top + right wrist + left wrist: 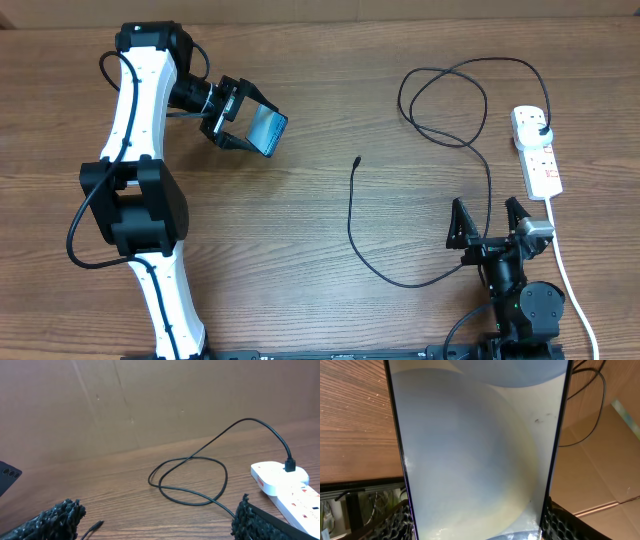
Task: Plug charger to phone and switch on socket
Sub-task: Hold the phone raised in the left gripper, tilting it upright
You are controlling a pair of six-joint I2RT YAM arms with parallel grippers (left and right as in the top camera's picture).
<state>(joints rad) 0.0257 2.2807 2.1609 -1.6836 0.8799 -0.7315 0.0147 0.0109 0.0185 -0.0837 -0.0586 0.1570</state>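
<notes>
My left gripper is shut on the phone and holds it tilted above the table at the upper left. The phone's pale screen fills the left wrist view, between the two fingers. The charger is a thin black cable; its connector tip lies mid-table, and its black plug sits in the socket, a white power strip at the far right. In the right wrist view the tip, the looped cable and the socket show. My right gripper is open and empty at the lower right.
The socket's thick white cord runs down the right side past my right arm. A brown cardboard wall stands behind the table. The charger loop lies at the upper right.
</notes>
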